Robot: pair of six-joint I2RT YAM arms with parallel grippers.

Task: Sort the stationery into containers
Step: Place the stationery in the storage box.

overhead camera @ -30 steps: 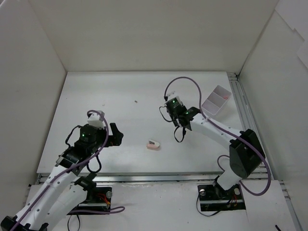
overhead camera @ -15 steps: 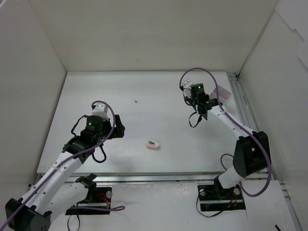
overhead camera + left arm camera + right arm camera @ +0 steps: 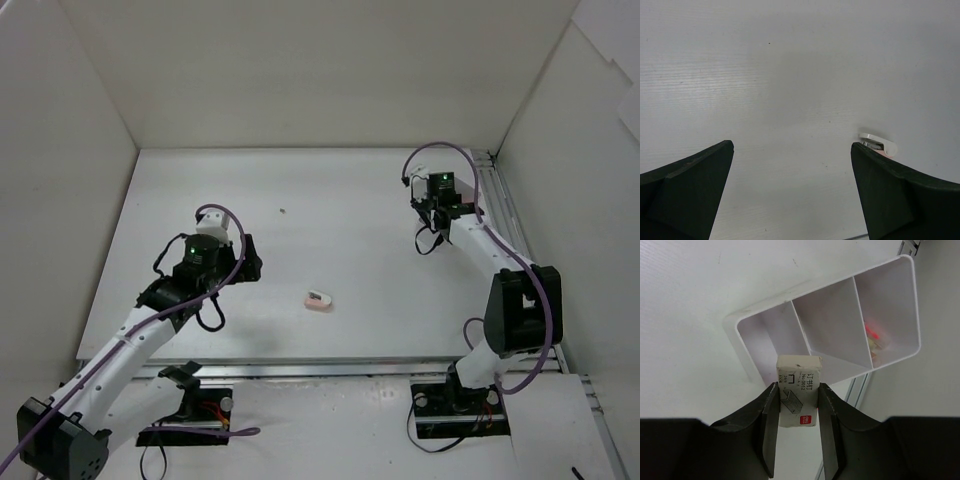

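1. Right wrist view: the right gripper point(image 3: 797, 387) had its black fingers narrowed onto a small cream cardboard staple box point(image 3: 799, 369). It pinched the box by its two long sides, with the printed label facing the camera.
2. The box hung over the near wall of a white tray point(image 3: 765, 315) of smooth plastic with rounded corners and three compartments. It was in line with the divider between the left and middle cells; contact could not be judged.
3. The right-hand cell held a pink-red item point(image 3: 870, 331) and some pale pieces, possibly erasers, too blurred to name.
4. The left gripper point(image 3: 791, 146) stood wide open and empty above the table point(image 3: 790, 60). A rounded white-and-pink block point(image 3: 879, 144) lay flat just beside its right fingertip.
5. The table was matte white with a fine ribbed grain. Plain white panels point(image 3: 300, 70) walled it on three sides, and a metal rail point(image 3: 497, 205) ran along its right edge.
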